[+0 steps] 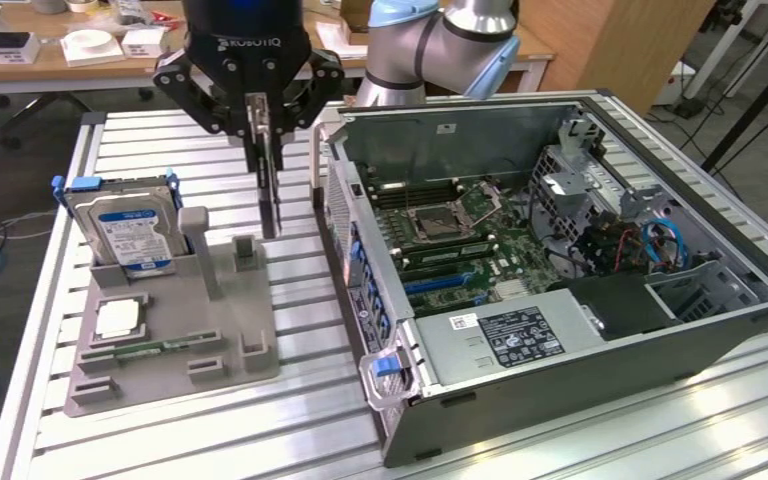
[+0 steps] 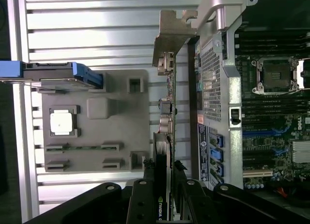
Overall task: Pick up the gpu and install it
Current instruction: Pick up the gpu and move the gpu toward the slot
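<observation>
The gpu (image 1: 272,190) hangs edge-down as a thin dark card, with my gripper (image 1: 264,125) shut on its upper end. It is lifted off the grey fixture tray (image 1: 177,320) and hovers between that tray and the open computer case (image 1: 357,250). In the wrist view the gpu (image 2: 168,112) appears edge-on with its silver bracket (image 2: 169,37) at the far end, held in my gripper (image 2: 164,168). It runs alongside the case's rear wall (image 2: 210,88). The motherboard (image 1: 458,235) lies exposed inside the case.
On the tray, a silver hard drive (image 1: 124,225) with a blue label stands upright, with a processor chip (image 1: 120,318) and a green memory stick (image 1: 157,350) nearby. The slatted aluminium table (image 1: 197,430) carries everything. A desk with boxes (image 1: 91,45) stands behind.
</observation>
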Action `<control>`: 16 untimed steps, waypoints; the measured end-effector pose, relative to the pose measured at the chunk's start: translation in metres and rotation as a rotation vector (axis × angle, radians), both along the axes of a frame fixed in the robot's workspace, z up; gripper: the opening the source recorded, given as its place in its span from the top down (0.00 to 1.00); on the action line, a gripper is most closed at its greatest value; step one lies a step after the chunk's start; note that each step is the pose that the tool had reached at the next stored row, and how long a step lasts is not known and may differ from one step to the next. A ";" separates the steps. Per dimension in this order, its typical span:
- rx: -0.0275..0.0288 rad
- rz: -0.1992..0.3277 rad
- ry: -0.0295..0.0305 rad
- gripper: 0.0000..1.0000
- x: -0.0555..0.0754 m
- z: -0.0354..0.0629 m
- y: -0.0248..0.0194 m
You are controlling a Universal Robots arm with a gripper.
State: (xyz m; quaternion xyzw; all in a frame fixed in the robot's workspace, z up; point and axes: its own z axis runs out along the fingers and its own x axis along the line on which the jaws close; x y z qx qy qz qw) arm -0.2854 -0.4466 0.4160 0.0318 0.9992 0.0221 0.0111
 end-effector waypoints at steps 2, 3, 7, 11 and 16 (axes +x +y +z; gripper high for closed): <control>0.0000 0.000 0.0000 0.74 0.002 0.0000 0.0000; 0.0000 0.000 0.0001 0.74 0.003 0.0000 0.0000; 0.0000 0.000 0.0001 0.74 0.006 0.0000 0.0000; 0.0000 0.000 0.0003 0.74 0.010 0.0000 0.0000; 0.0000 0.000 0.0003 0.74 0.015 0.0000 0.0000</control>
